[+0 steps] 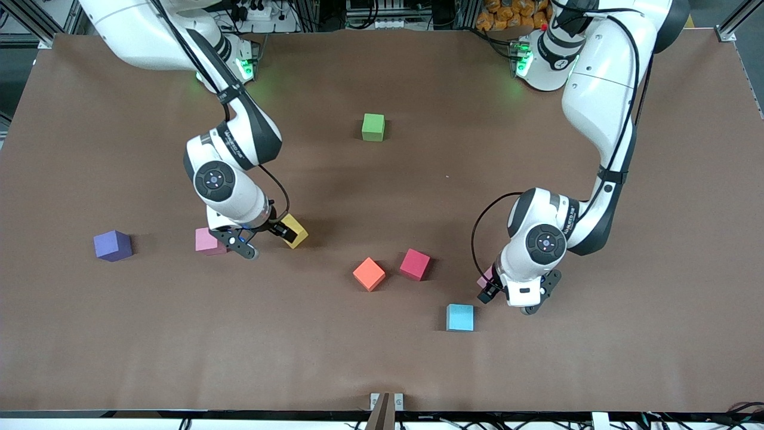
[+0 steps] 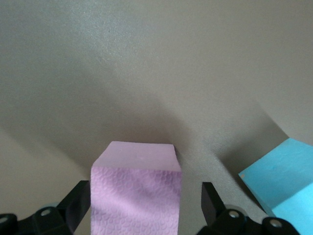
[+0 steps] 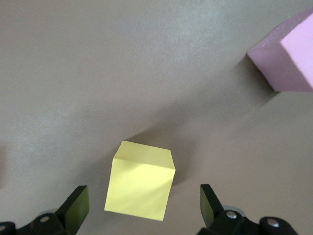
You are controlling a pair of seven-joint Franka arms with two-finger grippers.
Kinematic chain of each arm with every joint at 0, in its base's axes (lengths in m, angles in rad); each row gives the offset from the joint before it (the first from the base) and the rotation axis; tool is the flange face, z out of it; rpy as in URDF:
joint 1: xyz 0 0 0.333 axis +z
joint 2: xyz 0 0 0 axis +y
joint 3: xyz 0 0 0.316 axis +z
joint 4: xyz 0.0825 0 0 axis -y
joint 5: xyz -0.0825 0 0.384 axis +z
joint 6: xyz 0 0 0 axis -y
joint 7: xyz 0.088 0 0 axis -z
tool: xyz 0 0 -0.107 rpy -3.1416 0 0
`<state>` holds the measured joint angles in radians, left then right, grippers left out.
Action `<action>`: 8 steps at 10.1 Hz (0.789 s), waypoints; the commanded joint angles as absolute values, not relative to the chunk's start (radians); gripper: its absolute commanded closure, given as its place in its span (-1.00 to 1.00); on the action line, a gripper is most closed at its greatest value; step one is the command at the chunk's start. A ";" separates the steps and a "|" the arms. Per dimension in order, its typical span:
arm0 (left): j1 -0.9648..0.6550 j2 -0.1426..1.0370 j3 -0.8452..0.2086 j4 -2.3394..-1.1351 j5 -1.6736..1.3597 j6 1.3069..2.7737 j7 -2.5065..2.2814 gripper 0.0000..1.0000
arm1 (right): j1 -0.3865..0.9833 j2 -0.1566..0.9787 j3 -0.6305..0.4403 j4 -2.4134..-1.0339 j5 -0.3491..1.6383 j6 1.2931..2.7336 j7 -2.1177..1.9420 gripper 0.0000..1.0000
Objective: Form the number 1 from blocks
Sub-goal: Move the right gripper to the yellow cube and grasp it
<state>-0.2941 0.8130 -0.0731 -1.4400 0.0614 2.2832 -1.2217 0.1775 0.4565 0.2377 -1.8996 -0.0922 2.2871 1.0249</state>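
Blocks scattered on brown table (image 1: 382, 358), no "1" formed; pick-up step. Left gripper (image 2: 144, 205), fingers spread, straddles small matte pink cube (image 2: 137, 191) beside light-blue cube (image 1: 460, 317). Right gripper (image 3: 142, 205), spread, still above yellow cube (image 3: 140, 187); second pink cube (image 1: 206, 241) close. Next: lower right, close, lift.

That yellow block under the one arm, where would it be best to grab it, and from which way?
From straight above, by two facing side walls. The yellow block is a plain cube flat on the table, nothing touching it, and it sits turned, so the fingers should square up to a pair of faces. The open right gripper is still above it.
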 commanded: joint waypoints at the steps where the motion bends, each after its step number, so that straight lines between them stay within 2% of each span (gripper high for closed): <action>1: -0.293 0.818 -0.074 -1.440 0.083 2.287 -1.255 0.99 | 0.181 0.482 0.233 -1.930 -0.064 2.354 1.034 -1.00; 5: -0.310 0.798 -0.075 -1.440 0.126 2.255 -1.247 1.00 | 0.184 0.518 0.224 -1.945 -0.060 2.434 1.040 -1.00; 8: -0.388 0.711 -0.083 -1.437 0.195 2.110 -1.249 1.00 | 0.187 0.543 0.221 -1.945 -0.060 2.453 1.049 -1.00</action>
<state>-0.3496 0.7875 -0.0865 -1.4242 0.1601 2.1784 -1.2227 0.1780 0.5308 0.2280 -1.9457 -0.0787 2.4351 1.0346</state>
